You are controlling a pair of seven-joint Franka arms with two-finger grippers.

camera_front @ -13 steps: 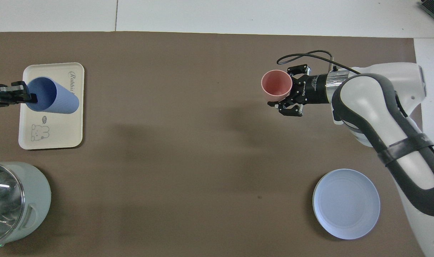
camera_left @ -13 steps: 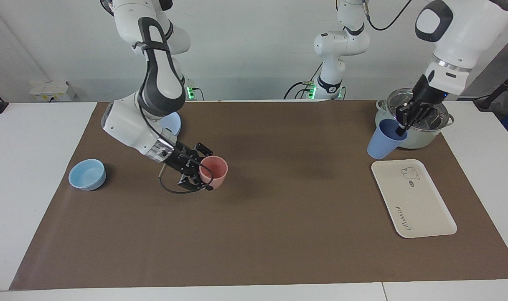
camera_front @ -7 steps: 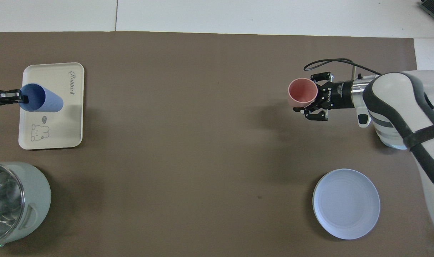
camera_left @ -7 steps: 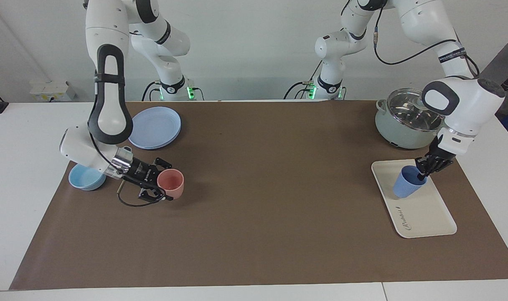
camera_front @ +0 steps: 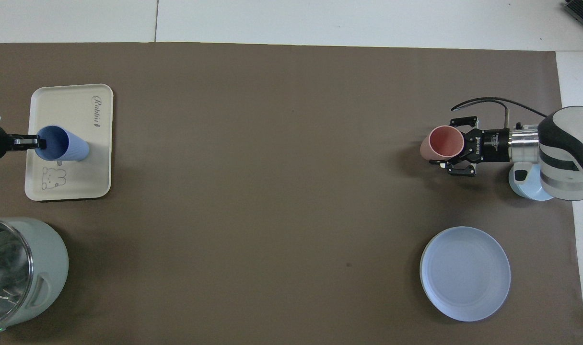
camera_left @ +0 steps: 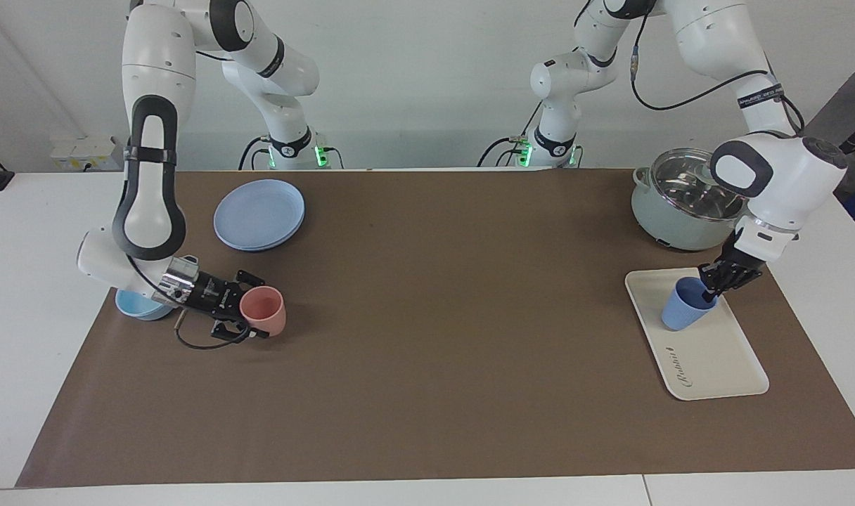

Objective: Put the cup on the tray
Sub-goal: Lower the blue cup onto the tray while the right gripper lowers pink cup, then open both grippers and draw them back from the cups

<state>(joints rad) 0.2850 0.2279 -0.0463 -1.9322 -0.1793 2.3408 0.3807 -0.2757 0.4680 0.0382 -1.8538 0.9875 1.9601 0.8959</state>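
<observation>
The periwinkle-blue cup is on the cream tray, slightly tilted, with its base down at the tray's surface near the bear drawing. My left gripper is shut on the cup's rim, at the tray edge nearer the left arm's end of the table. My right gripper is closed around the sides of a pink cup, held tilted and low over the brown mat.
A light-blue bowl sits partly under the right arm's wrist. A round blue plate lies nearer the robots. A lidded grey-green pot stands beside the tray, nearer the robots.
The left gripper has brought the blue cup from beside the pot down onto the tray. The right arm has carried the pink cup toward its own end of the table, next to the bowl.
</observation>
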